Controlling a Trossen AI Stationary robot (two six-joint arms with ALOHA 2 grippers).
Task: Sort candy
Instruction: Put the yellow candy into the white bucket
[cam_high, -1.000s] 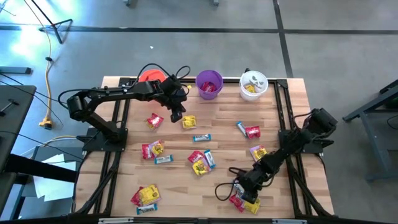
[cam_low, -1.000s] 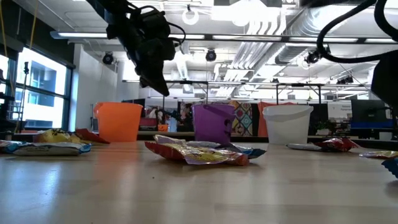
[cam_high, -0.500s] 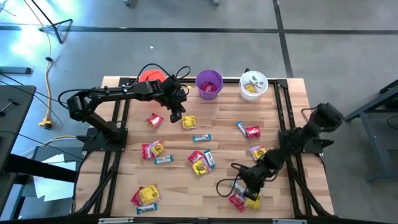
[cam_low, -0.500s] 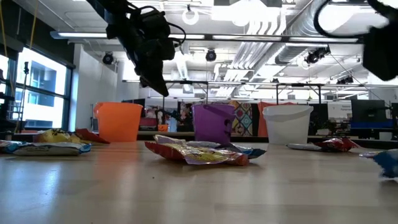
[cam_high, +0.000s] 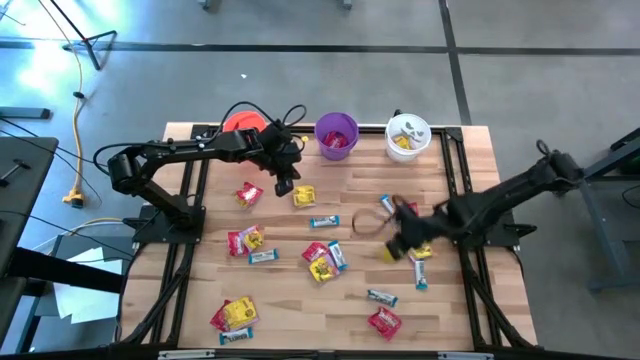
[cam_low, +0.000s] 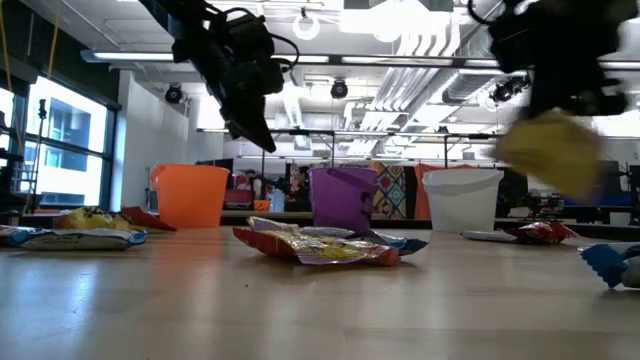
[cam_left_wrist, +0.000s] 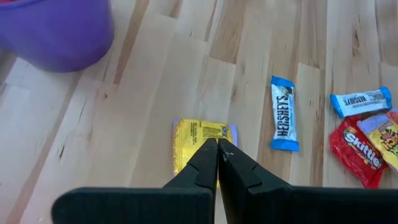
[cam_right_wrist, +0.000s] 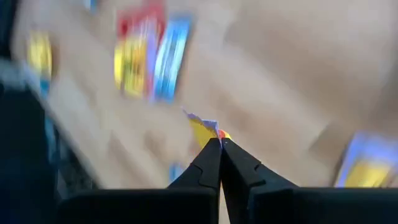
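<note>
Three cups stood along the top edge of the wooden table (cam_high: 200, 300) in the high view: an orange-red cup (cam_high: 241, 122) partly hidden by the left arm, a purple cup (cam_high: 336, 134) at upper centre with something pink inside, and a white cup (cam_high: 408, 136) to its right holding yellow packets. The candy (cam_high: 322, 262) lay scattered over the middle and lower part of the frame, with a red-and-yellow cluster near the lower left and a lone red packet (cam_high: 384, 321) at the lower centre-right.

The right gripper (cam_high: 397, 240) sat right of centre in the high view, blurred, its fingers clenched on a yellow packet (cam_high: 393, 250) lifted off the wood. In the low view that packet (cam_low: 550, 150) showed as a smeared yellow shape in the upper right, clear above the tabletop. The right wrist view showed the two dark fingers pressed together with a yellow corner (cam_right_wrist: 202, 129) pinched at their tips.

The left gripper (cam_high: 284, 186) hung in the upper centre-left of the high view, just below the orange-red cup, its fingers closed together and holding nothing. In the left wrist view the closed tips (cam_left_wrist: 216, 149) pointed over a yellow packet (cam_left_wrist: 193, 142) lying flat on the wood, with a blue-and-white bar (cam_left_wrist: 284, 113) near it to the right of the frame.
</note>
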